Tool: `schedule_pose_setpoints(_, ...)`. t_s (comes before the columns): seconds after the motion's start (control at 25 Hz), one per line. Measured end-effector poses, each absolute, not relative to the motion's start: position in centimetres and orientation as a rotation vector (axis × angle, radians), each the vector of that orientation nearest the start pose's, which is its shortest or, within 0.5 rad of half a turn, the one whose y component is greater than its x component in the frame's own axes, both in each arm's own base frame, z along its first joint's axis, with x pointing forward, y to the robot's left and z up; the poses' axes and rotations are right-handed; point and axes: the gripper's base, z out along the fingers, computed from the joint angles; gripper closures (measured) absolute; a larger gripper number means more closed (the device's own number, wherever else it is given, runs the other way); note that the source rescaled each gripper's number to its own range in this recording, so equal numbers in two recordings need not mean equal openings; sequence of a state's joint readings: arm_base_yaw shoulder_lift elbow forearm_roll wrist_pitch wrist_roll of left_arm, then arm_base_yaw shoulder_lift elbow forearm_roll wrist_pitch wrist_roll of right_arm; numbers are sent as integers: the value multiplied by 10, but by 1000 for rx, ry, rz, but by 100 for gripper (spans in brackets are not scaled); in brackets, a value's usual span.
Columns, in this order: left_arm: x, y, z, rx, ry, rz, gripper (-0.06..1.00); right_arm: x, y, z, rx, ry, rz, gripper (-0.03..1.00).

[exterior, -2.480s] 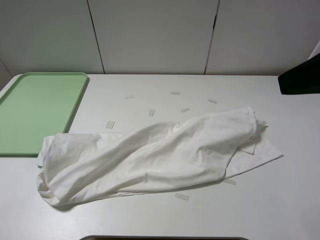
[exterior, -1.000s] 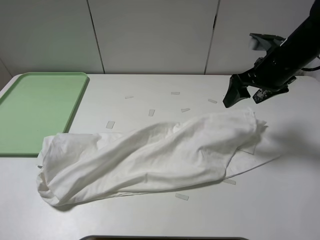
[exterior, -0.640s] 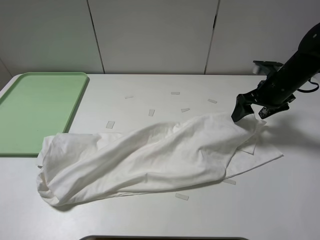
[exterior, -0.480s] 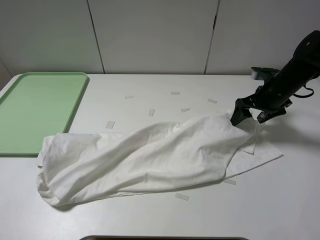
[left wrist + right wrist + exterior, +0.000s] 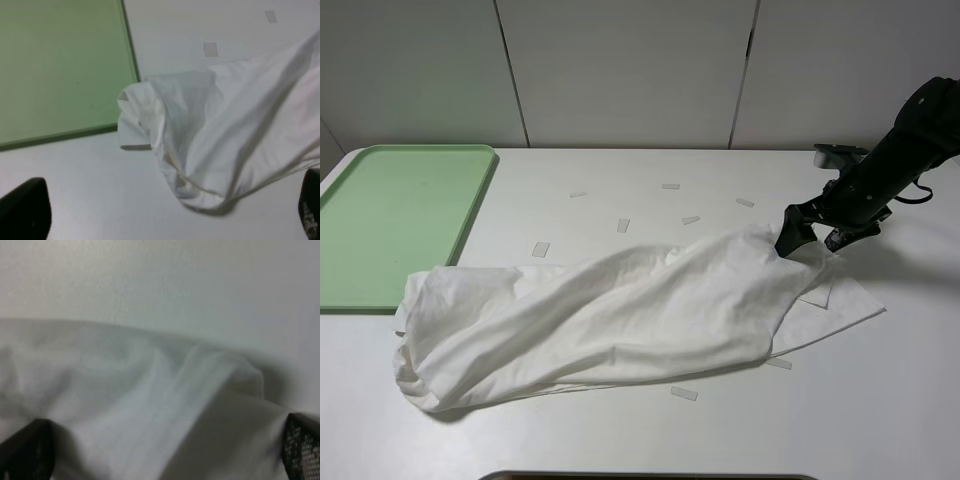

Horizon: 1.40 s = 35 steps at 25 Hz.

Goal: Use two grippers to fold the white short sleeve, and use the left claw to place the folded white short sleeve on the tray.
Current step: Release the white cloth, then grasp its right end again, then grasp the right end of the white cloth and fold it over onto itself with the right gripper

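The white short sleeve (image 5: pixel 620 310) lies crumpled in a long diagonal heap across the table, its left end (image 5: pixel 200 135) close to the tray's corner. The pale-green tray (image 5: pixel 390 215) sits at the far left, with its edge (image 5: pixel 60 65) also in the left wrist view. My right gripper (image 5: pixel 811 238) is down at the shirt's right end, open, with its fingers (image 5: pixel 25 450) astride a raised fold of cloth (image 5: pixel 150 390). My left gripper (image 5: pixel 167 215) hangs open above the shirt's left end and is outside the exterior high view.
Several small clear tape strips (image 5: pixel 623 225) lie on the white table behind the shirt, and two more (image 5: pixel 684 393) lie in front of it. White wall panels (image 5: pixel 620 70) close off the back. A dark edge (image 5: pixel 650 476) shows at the table's front.
My right arm came in from the right and dropped onto the shirt's right end, its fingers straddling the cloth. The shirt's right tip shifted slightly.
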<state>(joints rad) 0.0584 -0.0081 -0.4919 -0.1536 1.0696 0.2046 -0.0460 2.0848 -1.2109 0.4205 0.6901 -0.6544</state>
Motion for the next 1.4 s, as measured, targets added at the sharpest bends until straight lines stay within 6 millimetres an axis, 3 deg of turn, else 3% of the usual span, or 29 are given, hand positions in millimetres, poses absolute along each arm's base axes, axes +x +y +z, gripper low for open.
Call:
schedule_pose_setpoints(0.2,-5,-13,275,157,2038,-20,-5,379,7,98,-459,2903,354,-3)
schedule_pose_setpoints(0.28,-5,-13,275,157,2038,-20,-5,379,7,98,-475,2897,362,6)
schedule_pose_setpoints(0.32,-5,-13,275,157,2038,-20,-5,380,8,96,-471,2899,370,18)
schedule_pose_setpoints(0.44,-5,-13,275,157,2038,-20,-5,378,10,92,-439,2921,427,75)
schedule_pose_setpoints(0.48,-5,-13,275,157,2038,-20,-5,378,11,91,-432,2924,437,87)
schedule_pose_setpoints(0.76,-5,-13,275,157,2038,-20,-5,377,11,91,-433,2927,443,87)
schedule_pose_setpoints(1.0,-5,-13,275,157,2038,-20,-5,376,22,114,-502,2892,388,87)
schedule_pose_setpoints(1.16,-5,-13,275,157,2038,-20,-5,371,49,145,-579,2838,317,87)
schedule_pose_setpoints(1.4,-5,-13,275,157,2038,-20,-5,363,80,164,-567,2820,306,87)
